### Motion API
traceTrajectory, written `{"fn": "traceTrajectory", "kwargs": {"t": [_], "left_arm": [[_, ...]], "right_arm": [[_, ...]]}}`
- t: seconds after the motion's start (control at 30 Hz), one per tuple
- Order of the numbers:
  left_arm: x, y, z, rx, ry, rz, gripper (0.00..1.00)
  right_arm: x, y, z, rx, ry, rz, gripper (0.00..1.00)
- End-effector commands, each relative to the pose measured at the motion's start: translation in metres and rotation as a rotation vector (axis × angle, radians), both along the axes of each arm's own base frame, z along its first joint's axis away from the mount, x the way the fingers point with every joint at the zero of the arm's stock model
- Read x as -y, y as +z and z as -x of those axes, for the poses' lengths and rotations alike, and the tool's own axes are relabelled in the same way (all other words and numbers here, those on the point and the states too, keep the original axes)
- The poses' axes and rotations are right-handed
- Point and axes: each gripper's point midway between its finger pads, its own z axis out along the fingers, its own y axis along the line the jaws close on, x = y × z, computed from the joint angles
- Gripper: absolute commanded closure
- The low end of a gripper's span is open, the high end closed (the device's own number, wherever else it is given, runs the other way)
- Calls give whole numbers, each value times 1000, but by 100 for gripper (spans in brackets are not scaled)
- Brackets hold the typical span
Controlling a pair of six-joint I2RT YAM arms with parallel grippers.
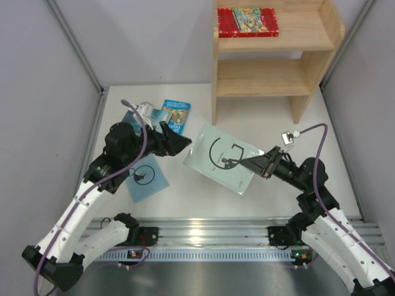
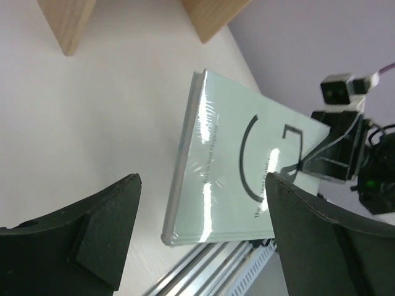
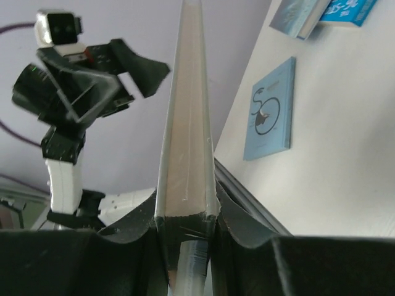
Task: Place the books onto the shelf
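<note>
One book shelved: the red book [image 1: 247,22] lies flat on the top tier of the shelf [image 1: 278,83].
Step in hand: as I read it, you are carrying the pale book [image 1: 222,157] toward the shelf, the second of five.
Pale book: it is lifted off the table [image 1: 185,206], tilted, between the two arms and well short of the shelf.
Right gripper [image 3: 185,228]: its fingers are clamped on one edge of the pale book, one on each cover.
Left gripper [image 1: 185,143]: its fingers are spread wide and hold nothing; it sits just beside the book's left edge, apart from it.
Waiting books: a second pale book [image 1: 147,177] lies flat on the table, partly under the left arm. The blue book [image 1: 176,115] and teal book [image 3: 299,15] lie together at the far left.
Next move: you probably need to hand the book over from the right gripper to the left. Level the book so it slides between the side panels onto a tier.
Risk: held by one edge only, the book may sag or pivot.
</note>
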Motion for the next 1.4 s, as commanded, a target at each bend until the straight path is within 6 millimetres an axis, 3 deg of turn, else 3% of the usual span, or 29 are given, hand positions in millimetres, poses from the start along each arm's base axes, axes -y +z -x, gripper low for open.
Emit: {"fn": "traceTrajectory", "kwargs": {"t": [0.0,0.27,0.3,0.37,0.4,0.43,0.47,0.53,0.57,0.67,0.7,0.77,0.83,0.87,0.93,1.0,1.03,1.2,1.23,1.37], "left_arm": [[12,-34,28,-109,-219,-123,13],[37,-23,46,-32,-403,25,11],[41,-8,44,40,-422,67,12],[46,-2,51,35,-471,127,21],[48,-7,53,19,-488,143,28],[52,2,57,37,-524,185,38],[52,0,58,28,-531,199,59],[55,6,58,20,-546,242,79],[55,7,58,15,-541,255,100],[56,20,49,-5,-495,317,100],[56,27,42,-2,-453,351,100],[57,43,26,-33,-389,434,100],[56,47,-5,-94,-251,507,100],[55,60,-12,-73,-227,543,100],[56,69,-31,-104,-172,625,100],[59,88,-36,-64,-183,697,100],[64,85,-47,-85,-162,714,100],[85,93,-60,-89,-157,795,100],[84,101,-60,-83,-170,839,100],[84,97,-74,-102,-121,866,100]], "right_arm": [[-2,94,36,342,136,-81,100],[-12,101,50,391,267,-60,100],[-13,102,50,392,282,-64,100],[-16,102,48,389,294,-67,100],[-16,102,48,394,300,-65,100],[-18,101,45,386,303,-63,100],[-18,102,45,387,309,-61,100],[-20,100,39,377,306,-53,100],[-20,103,34,370,284,-50,99],[-18,96,11,321,197,-1,43],[-15,97,2,295,145,-15,18],[-11,95,-3,261,97,-50,1],[0,98,-14,213,-13,-102,0],[8,95,-26,164,-97,-132,0],[16,90,-31,117,-164,-174,0],[26,71,-45,22,-259,-199,0],[30,65,-48,1,-288,-201,0],[37,45,-70,-67,-381,-191,0],[37,43,-73,-66,-387,-183,0],[33,30,-76,-104,-377,-165,0]]}}
